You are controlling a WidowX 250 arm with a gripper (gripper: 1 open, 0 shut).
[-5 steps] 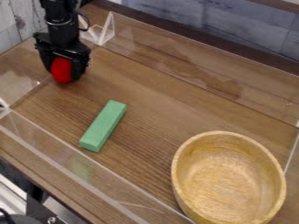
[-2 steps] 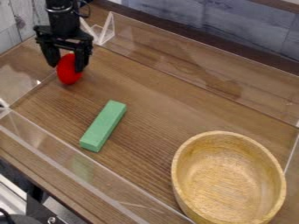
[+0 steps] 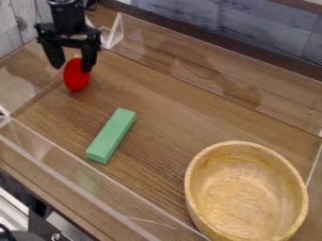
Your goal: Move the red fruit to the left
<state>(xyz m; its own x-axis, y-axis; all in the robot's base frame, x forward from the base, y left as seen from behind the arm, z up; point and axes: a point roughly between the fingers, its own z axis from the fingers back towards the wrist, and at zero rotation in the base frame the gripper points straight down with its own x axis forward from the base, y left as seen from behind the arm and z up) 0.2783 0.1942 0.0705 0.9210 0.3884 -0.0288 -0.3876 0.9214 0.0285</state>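
Note:
The red fruit [image 3: 78,77] is small and oval, resting on the wooden table at the upper left of the camera view. My gripper [image 3: 72,55] hangs over it, pointing straight down, its black fingers spread open around the fruit's top. The fruit's top edge is partly covered by the right finger.
A green rectangular block [image 3: 112,135] lies in the middle of the table. A wooden bowl [image 3: 247,189] sits at the lower right. Clear acrylic walls [image 3: 51,155] fence the table's edges.
The gripper has risen partway off the red fruit, which stays on the table; earlier its fingers straddled the fruit low down.

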